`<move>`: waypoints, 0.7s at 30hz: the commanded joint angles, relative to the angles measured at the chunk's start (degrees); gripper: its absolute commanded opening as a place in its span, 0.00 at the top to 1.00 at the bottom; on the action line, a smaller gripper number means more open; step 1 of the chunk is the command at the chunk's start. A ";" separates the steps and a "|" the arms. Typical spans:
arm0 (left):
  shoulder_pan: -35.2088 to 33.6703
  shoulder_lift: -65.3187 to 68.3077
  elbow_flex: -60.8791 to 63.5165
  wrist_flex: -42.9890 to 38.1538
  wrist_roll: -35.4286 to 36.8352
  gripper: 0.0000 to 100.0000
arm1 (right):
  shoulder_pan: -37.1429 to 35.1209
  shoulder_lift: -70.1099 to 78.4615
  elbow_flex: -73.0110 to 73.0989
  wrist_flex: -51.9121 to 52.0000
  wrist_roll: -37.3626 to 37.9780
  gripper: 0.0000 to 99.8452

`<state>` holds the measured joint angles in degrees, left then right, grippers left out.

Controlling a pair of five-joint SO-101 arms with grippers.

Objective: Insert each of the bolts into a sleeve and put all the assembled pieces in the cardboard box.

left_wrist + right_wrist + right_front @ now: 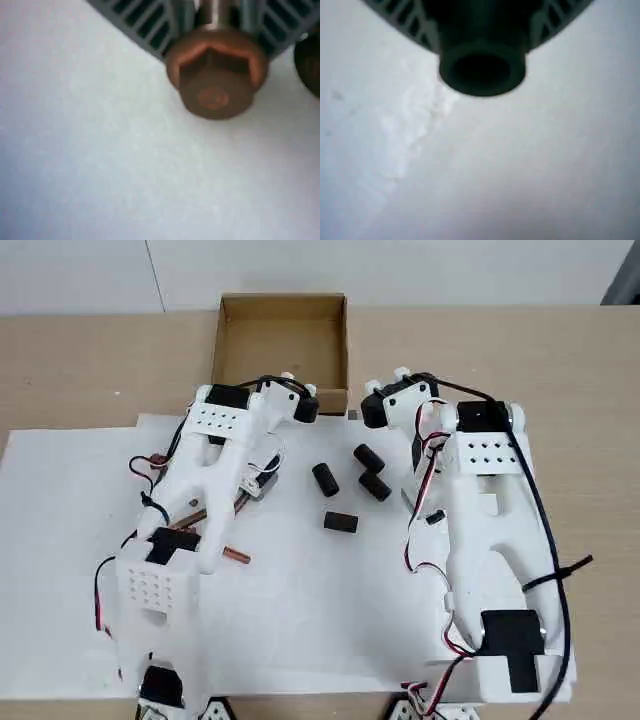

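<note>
My left gripper [215, 20] is shut on a copper bolt [215, 75], whose hex head faces the camera just above the white sheet. A second copper piece [309, 65] shows beside it. My right gripper [482, 20] is shut on a black sleeve [482, 70], its open bore facing the camera. In the high view several loose black sleeves [340, 522] lie between the arms. One bolt [237, 556] lies by the left arm and another [190, 515] is partly under it. The cardboard box [285, 350] stands open at the back.
A white sheet [330, 610] covers the tabletop under both arms. The left arm [215, 460] and the right arm [480, 490] bend down toward the sheet, with cables hanging along them. The wooden table [80, 370] shows around the sheet.
</note>
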<state>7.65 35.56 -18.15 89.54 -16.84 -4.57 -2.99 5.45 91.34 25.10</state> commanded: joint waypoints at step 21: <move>4.40 -36.31 -1.63 10.90 15.74 0.99 | 0.04 -37.05 9.93 7.25 -2.64 1.00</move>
<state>12.57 7.69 -23.34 99.03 -2.59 -4.92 -33.32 13.19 97.14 22.99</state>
